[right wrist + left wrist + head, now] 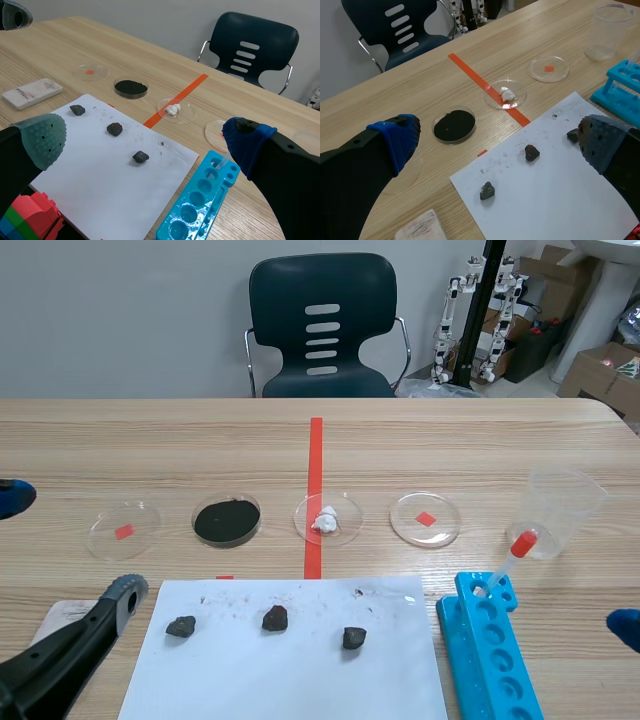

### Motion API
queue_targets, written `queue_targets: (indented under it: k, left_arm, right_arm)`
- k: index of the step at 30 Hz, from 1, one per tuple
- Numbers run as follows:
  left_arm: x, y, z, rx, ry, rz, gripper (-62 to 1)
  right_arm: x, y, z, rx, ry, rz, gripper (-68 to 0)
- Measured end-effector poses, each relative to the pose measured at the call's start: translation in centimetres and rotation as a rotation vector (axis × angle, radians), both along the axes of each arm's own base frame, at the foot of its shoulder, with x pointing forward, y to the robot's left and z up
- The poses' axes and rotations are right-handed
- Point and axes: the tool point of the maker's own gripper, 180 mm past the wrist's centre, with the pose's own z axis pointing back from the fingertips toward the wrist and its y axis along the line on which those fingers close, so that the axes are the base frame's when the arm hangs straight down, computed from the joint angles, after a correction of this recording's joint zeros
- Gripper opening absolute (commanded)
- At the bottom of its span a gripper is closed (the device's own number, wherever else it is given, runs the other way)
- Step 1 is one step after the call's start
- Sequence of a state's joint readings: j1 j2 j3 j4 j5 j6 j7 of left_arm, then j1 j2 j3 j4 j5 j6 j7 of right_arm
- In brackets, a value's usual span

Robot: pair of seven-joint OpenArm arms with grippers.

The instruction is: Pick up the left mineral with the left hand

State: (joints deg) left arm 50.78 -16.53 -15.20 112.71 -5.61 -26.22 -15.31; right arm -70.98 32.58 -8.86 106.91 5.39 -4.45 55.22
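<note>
My left gripper [497, 145] stood wide open with nothing in it, one finger on each side of the view. The left stone [487, 190] lay ahead of it and lower down, in the gap between the two fingers and touching neither. It sat near the left corner of the white sheet of paper [545, 210], close to the edge farthest from me. A flat white block [417, 227] lay on the wood just beside that corner, off the paper.

Further along the sheet lay the middle stone [532, 152], well apart from the first, and then the right stone [573, 134], partly hidden behind my right finger. Nothing stood between the open fingers and the left stone.

Beyond the paper were a dish of black powder [454, 125], a dish with a white lump [505, 95] on the orange line, and a blue rack [625, 87] off to the right.

In the scene view my left arm [60, 655] came in low from the near left corner, its finger beside the paper's left edge.

My right gripper [145, 140] was also open and held nothing.
</note>
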Motion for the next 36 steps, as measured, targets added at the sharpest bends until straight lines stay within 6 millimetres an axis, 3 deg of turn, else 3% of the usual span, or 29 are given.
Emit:
queue_targets:
  k: [12, 16, 23, 31, 36]
  left_arm:
    - [-0.1, -0.4, -0.2, -0.008, 0.012, -0.006, 1.4]
    - [0.2, -1.0, -2.4, 0.043, 0.117, -0.01, 1.4]
    - [1.1, -3.3, -4.1, -0.011, 0.266, -0.015, 1.4]
    - [3.1, -1.8, -7.7, 0.029, 0.492, 0.253, 1.4]
    - [4.0, 1.1, -8.8, 0.005, 0.592, 0.52, 1.4]
  right_arm:
    - [0.0, 0.0, 0.0, 0.0, 0.0, 0.0, 0.4]
    - [0.0, 0.0, 0.0, 0.0, 0.0, 0.0, 0.4]
    - [0.0, 0.0, 0.0, 0.0, 0.0, 0.0, 0.4]
    - [0.0, 0.0, 0.0, 0.0, 0.0, 0.0, 0.4]
    - [0.0, 0.0, 0.0, 0.0, 0.0, 0.0, 0.4]
